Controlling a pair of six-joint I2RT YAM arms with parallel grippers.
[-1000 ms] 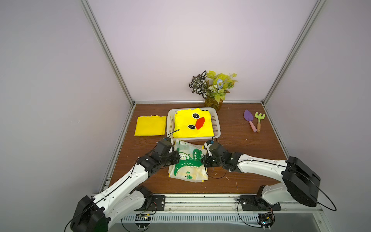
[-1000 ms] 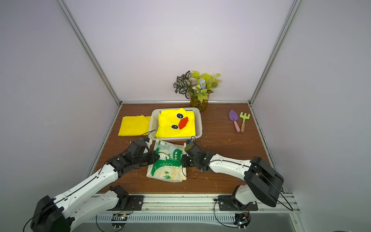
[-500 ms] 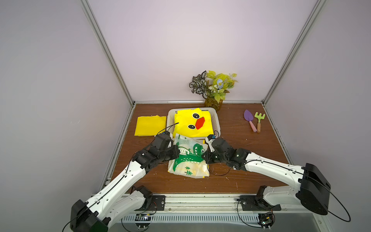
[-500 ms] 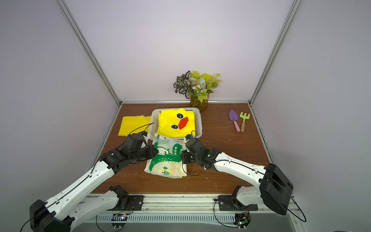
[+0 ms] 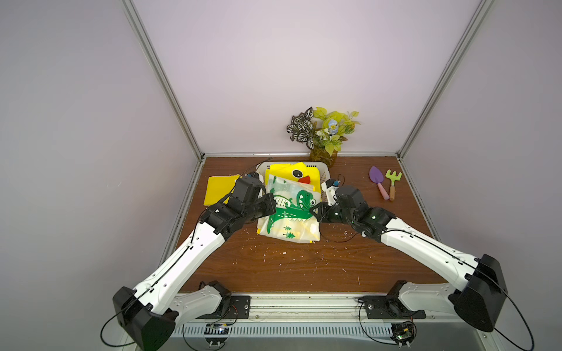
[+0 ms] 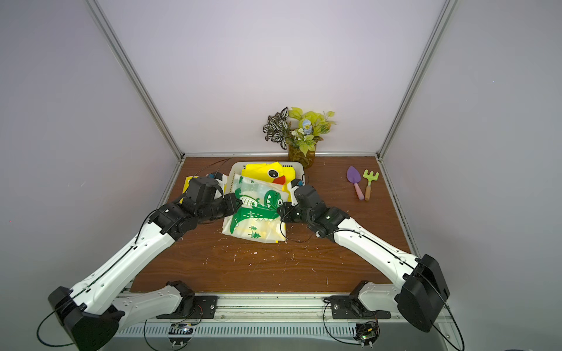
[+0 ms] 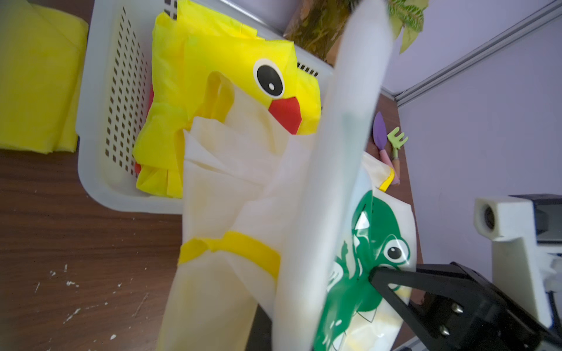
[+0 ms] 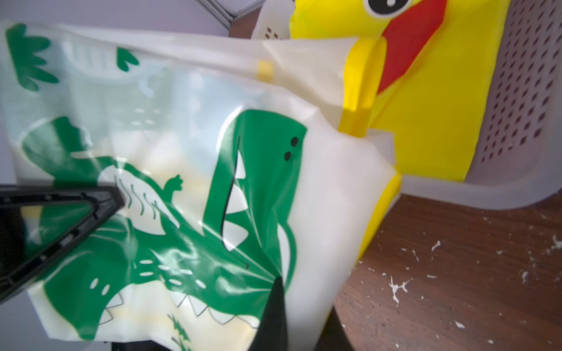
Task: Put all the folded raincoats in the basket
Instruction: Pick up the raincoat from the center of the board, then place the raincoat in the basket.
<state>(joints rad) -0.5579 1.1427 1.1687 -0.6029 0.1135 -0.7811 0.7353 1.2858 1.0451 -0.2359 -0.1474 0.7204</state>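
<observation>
Tabletop (image 5: 289, 267): dark brown wood grain, scattered with small white flecks (image 5: 284, 252), thickest toward the middle.

Back edge, against the lilac wall: potted plant (image 5: 325, 133), yellow-green leaves with one dark, white-veined cluster on its left side (pot brownish, detail unclear).

Right side, well apart from the plant: purple toy trowel (image 5: 376, 177) with a pink handle, and just beside it a green toy rake (image 5: 393, 177) with a wooden handle. They lie flat, roughly parallel.

Left edge: flat yellow folded sheet (image 5: 218, 190).
</observation>
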